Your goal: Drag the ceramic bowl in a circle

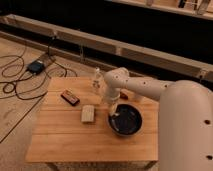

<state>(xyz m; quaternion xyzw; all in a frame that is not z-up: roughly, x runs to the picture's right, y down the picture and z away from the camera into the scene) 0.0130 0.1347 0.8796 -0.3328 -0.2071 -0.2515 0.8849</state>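
A dark flat rectangular block (70, 97) and a pale tan block (88, 113) lie left on the wooden worktop (55, 142). Right of centre, the gripper (114, 112) meets the left rim of the glossy black round ceramic bowl (128, 121); whether it clamps, I cannot tell. Dragging looks in hand; next, curve the bowl round, avoiding the blocks. No legible writing.

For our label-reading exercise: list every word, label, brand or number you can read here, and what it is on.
None can be read.
The clear bottle, dark rectangular item and tan block show no legible print.
The tool sits at the left rim of the black ceramic bowl.
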